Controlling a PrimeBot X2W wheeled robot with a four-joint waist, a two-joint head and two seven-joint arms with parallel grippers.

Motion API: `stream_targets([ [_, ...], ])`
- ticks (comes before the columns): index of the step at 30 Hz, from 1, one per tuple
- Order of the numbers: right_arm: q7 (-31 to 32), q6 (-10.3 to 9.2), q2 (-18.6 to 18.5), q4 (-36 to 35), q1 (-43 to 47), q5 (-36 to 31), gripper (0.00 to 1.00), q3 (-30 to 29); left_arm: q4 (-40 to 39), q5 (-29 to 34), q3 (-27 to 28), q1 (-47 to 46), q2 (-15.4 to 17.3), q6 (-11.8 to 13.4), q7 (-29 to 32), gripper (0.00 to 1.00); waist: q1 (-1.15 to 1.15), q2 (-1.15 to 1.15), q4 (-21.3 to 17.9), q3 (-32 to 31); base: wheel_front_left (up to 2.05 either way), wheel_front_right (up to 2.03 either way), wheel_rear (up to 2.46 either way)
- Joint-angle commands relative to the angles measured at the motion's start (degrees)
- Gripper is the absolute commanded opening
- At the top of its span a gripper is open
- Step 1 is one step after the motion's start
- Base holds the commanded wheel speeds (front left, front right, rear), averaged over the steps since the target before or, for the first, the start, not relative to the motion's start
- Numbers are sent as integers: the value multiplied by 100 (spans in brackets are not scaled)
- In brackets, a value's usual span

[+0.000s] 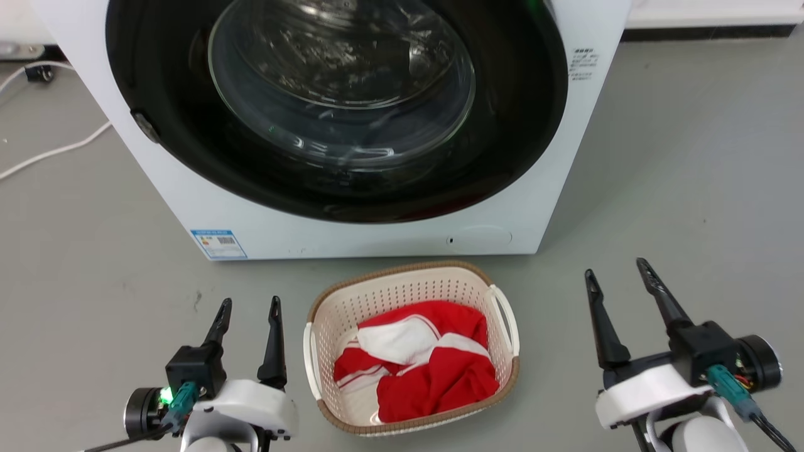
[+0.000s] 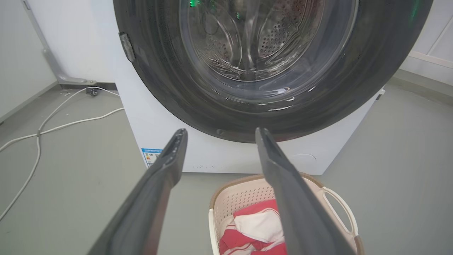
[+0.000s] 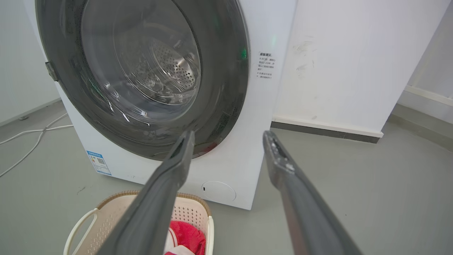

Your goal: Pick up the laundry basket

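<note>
Left gripper (image 1: pixel 250 302), right gripper (image 1: pixel 614 267), fingers (image 1: pixel 274 342) spread, beside laundry basket (image 1: pixel 389 296) of red-and-white cloth (image 1: pixel 440 371).

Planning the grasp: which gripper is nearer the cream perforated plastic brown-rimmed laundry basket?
Left. The left gripper is close beside the laundry basket, on its left; the right gripper stands farther off, on its right.

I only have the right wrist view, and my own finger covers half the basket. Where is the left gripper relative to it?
Observer: In the head view the left gripper, open, stands just left of the laundry basket, near its left handle, not touching.
Operator: And my right gripper?
Observer: The right gripper is open too, farther off the basket's right side.
Operator: Contents?
Observer: A crumpled red and white garment covers most of the bottom.
</note>
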Motion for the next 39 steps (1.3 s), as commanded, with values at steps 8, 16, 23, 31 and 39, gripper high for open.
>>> stream_targets([
  [8, -12, -3, -16, 713, -707, -306, 100, 261, 1059, -36, 1, -756, 12, -127, -16, 100, 0, 0, 47, 723, 0, 0, 0],
  [16, -11, -3, -18, 1590, -1467, -727, 100, 360, 1999, -88, 24, -1561, 11, -230, -16, 100, 0, 0, 145, 1575, 0, 0, 0],
  [23, -12, -3, -153, 2452, -2254, -1012, 100, 436, 2783, -139, 101, -2201, 12, -304, -16, 100, 0, 0, 227, 2262, 0, 0, 0],
  [31, -12, -3, -318, 3365, -3042, -1159, 100, 538, 3692, -178, 123, -2913, 19, -408, -16, 100, 0, 0, 302, 2893, 0, 0, 0],
  [39, -11, -3, -429, 4194, -3683, -1246, 100, 622, 4425, -265, 15, -3509, 16, -505, -16, 100, 0, 0, 372, 3357, 0, 0, 0],
])
